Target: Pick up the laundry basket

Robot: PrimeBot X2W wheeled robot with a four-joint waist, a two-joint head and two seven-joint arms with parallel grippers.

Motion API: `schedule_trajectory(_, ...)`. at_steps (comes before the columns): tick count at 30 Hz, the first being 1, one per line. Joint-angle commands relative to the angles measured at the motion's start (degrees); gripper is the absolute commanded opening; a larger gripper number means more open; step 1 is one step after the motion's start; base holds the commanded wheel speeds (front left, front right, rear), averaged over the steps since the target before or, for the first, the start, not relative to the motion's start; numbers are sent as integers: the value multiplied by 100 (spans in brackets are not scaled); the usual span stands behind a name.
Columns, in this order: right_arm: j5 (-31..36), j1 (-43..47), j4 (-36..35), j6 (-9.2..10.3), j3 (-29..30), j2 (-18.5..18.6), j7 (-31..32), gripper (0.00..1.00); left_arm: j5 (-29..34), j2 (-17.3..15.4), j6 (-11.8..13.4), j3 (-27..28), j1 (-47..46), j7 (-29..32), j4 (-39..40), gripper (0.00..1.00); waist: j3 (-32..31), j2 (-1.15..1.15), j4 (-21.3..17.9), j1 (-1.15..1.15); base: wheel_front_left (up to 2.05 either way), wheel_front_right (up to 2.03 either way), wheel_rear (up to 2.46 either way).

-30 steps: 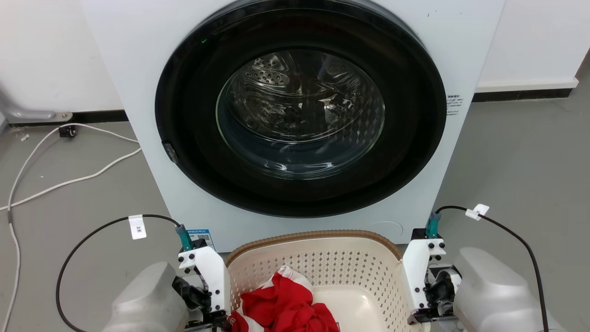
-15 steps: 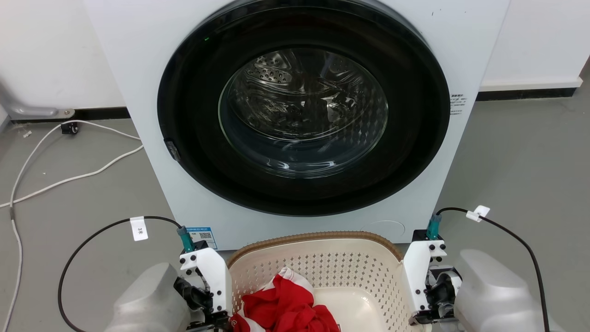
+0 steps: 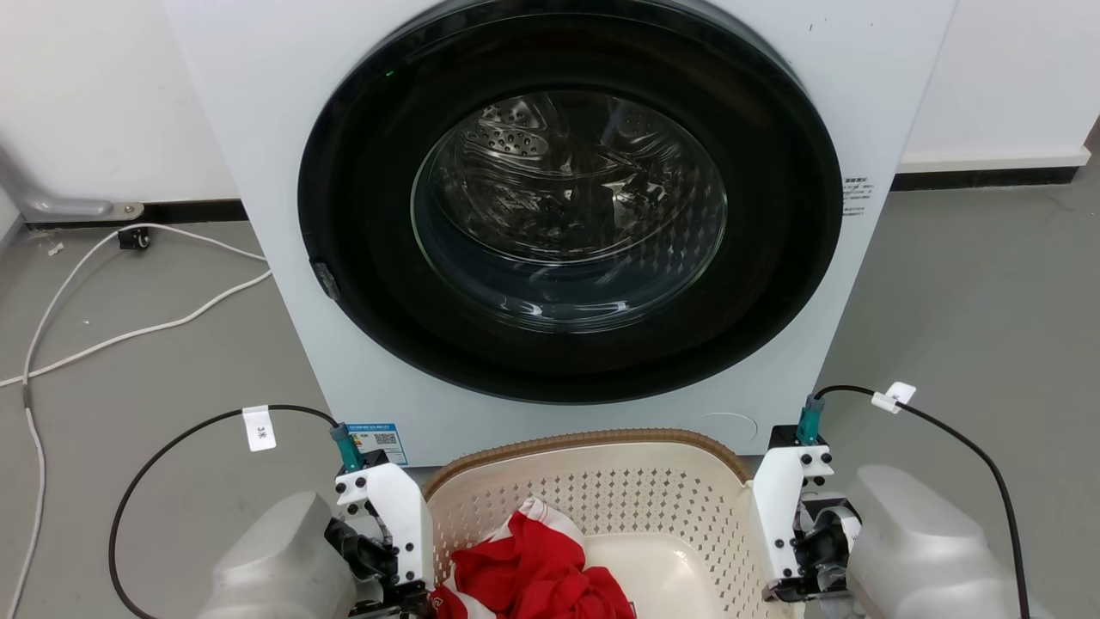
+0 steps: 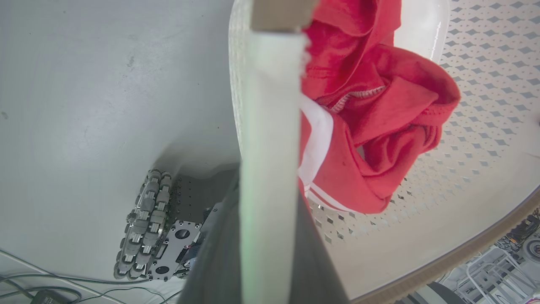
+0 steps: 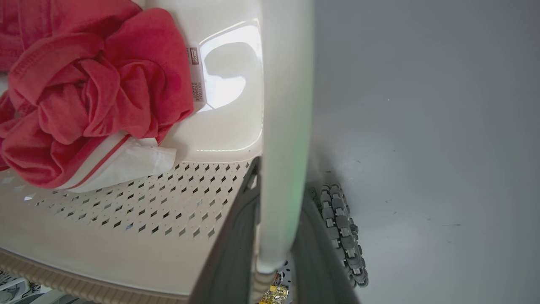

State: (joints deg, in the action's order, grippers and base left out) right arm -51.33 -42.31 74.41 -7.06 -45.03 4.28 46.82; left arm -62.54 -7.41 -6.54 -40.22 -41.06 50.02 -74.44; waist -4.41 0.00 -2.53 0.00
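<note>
**Status.** The basket [image 3: 593, 440] is located low before the washer [image 3: 559, 198], between the two arms. Whether it is clear of the floor [image 3: 155, 344] cannot be told.
- The grasp is judged complete.
- The left end effector [image 4: 268, 194] is clamped on the left handle [image 4: 270, 105].
- The right end effector [image 5: 282, 185] is clamped on the right handle [image 5: 287, 105].
- Each white bar is held between dark fingers.
- The lift is judged outstanding, or barely begun.

**Description.**
- Basket: cream plastic, rounded-rectangular. The walls are pierced with diamond holes, the rim is brown and woven-look, and the bottom is plain and glossy.
- Contents: one red garment [image 3: 533, 567] with white trim, bunched toward the left side.
</note>
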Motion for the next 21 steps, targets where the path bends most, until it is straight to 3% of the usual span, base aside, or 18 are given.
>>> schedule_trajectory(1, -49, 44, -99, -78, 29, -256, -63, 0, -127, 309, -84, 42, 34, 3, 119, 0, -2, 0, 3, 0, 0, 0, 0)
schedule_trajectory(21, 236, 134, -99, -79, 234, -256, -229, 0, -155, 303, -65, 21, 110, -77, 112, 0, -13, 0, 18, 0, 0, 0, 0)
